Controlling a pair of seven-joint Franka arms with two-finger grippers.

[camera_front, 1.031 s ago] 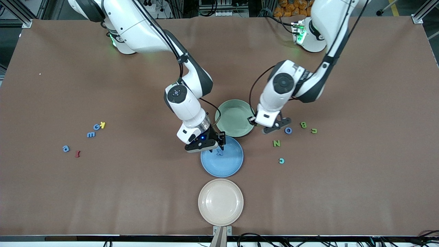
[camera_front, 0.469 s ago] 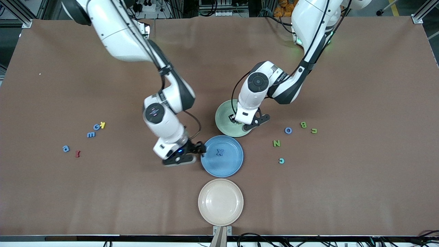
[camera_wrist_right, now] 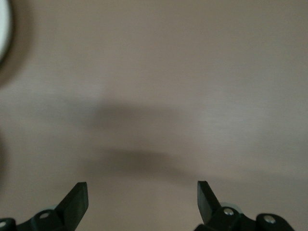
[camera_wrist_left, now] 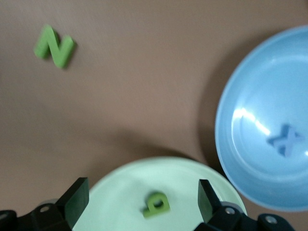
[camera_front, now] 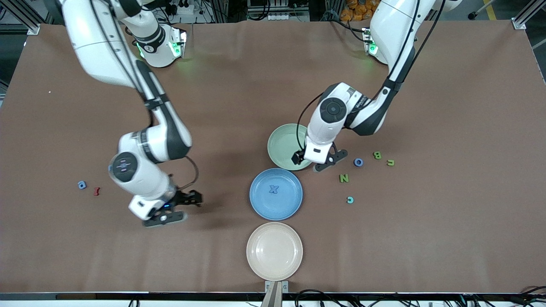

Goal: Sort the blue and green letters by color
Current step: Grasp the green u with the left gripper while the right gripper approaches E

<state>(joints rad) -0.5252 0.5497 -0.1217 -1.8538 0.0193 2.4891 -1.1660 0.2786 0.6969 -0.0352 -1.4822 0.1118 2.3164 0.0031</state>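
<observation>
The left tool [camera_front: 308, 160], fingers apart, hangs over the green plate [camera_front: 283, 145]; the small green letter on it lies nearest. The right tool [camera_front: 175, 207], fingers apart, hangs over bare surface [camera_front: 64, 247].

You are looking down on a wide table [camera_front: 273, 85] covered edge to edge in a plain brown sheet, matte and slightly creased toward six o'clock. At the twelve o'clock edge you see aluminium framing, with a bracket [camera_front: 33, 29] at eleven o'clock and another [camera_front: 519, 23] at one o'clock. Past that edge lie dark floor, bundles of black cable and a power strip [camera_front: 277, 17], with a heap of orange objects [camera_front: 362, 8] just beside. Along six o'clock runs a pale rail [camera_front: 128, 295] with more cables and a small metal mount [camera_front: 276, 290] at centre. Light falls evenly from above, leaving soft shadows on the sheet.
</observation>
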